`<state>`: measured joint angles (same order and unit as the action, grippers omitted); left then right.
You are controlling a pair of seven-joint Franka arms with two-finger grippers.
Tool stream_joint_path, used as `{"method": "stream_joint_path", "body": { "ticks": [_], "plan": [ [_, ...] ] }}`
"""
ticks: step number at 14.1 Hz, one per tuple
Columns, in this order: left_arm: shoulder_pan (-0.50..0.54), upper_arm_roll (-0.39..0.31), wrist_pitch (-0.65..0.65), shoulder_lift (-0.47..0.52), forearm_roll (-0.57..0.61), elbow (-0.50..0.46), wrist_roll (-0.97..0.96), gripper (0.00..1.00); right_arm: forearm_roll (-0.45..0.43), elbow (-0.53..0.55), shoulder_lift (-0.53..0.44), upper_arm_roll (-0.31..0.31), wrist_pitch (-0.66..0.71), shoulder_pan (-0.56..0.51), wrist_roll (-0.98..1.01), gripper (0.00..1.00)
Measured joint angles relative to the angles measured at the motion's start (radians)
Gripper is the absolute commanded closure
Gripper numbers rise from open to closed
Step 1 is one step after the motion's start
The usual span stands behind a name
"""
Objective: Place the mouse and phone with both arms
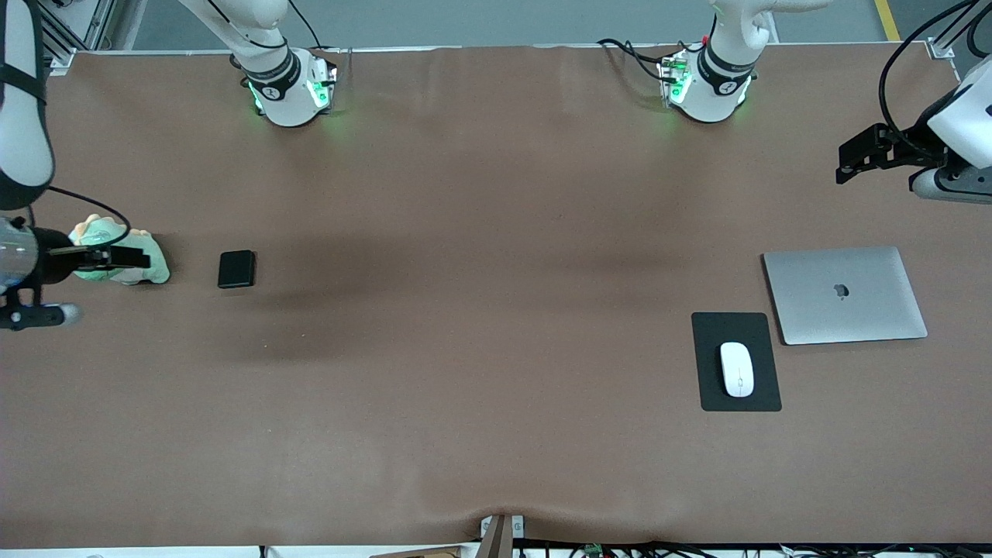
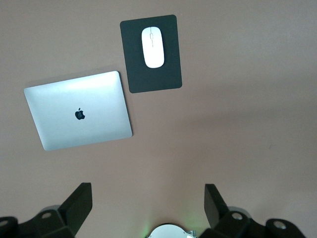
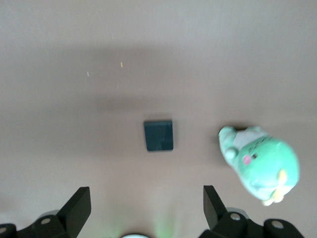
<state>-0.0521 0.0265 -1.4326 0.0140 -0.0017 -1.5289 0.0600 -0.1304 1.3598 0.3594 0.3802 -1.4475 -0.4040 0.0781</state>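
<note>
Mouse (image 1: 737,370) first: we find it lying on the black mouse pad (image 1: 709,329), which sits just beside the closed silver laptop (image 1: 845,294) toward the left arm's end of the worktop. We spot the phone (image 1: 236,269) flat on the brown worktop (image 1: 480,372) at the right arm's end, near a green plush toy (image 1: 151,267), the two apart. Up high we have the left end effector (image 1: 852,161), fingers spread and empty, over bare worktop near the laptop. We see the right end effector (image 1: 120,258) over the plush toy, its fingers likewise parted with nothing between them. Neither arm grips anything, so we judge this either the very start or the finish; where the phone should end up, we cannot tell, and that decides what remains.
</note>
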Motion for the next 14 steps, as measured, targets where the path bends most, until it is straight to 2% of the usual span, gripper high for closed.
{"method": "stream_joint_path", "body": {
  "ticks": [3, 5, 8, 12, 14],
  "plan": [
    [0.000, 0.000, 0.000, 0.000, 0.000, 0.000, 0.000, 0.00, -0.005, -0.085, 0.006, 0.011, 0.040, 0.013, -0.026, 0.00],
    [0.000, 0.000, 0.000, 0.000, 0.000, -0.001, 0.000, 0.00, 0.010, -0.112, -0.002, 0.016, 0.136, 0.016, -0.145, 0.00],
    [0.000, 0.000, 0.000, 0.000, 0.000, -0.002, 0.000, 0.00, 0.053, -0.123, -0.049, 0.027, 0.239, 0.044, -0.288, 0.00],
    [0.000, 0.000, 0.000, 0.000, 0.000, -0.005, 0.000, 0.00, 0.055, -0.123, -0.099, 0.029, 0.302, 0.074, -0.317, 0.00],
    [0.000, 0.000, 0.000, 0.000, 0.000, -0.005, 0.000, 0.00, 0.060, -0.122, -0.116, -0.003, 0.303, 0.108, -0.308, 0.00]
  ]
}}
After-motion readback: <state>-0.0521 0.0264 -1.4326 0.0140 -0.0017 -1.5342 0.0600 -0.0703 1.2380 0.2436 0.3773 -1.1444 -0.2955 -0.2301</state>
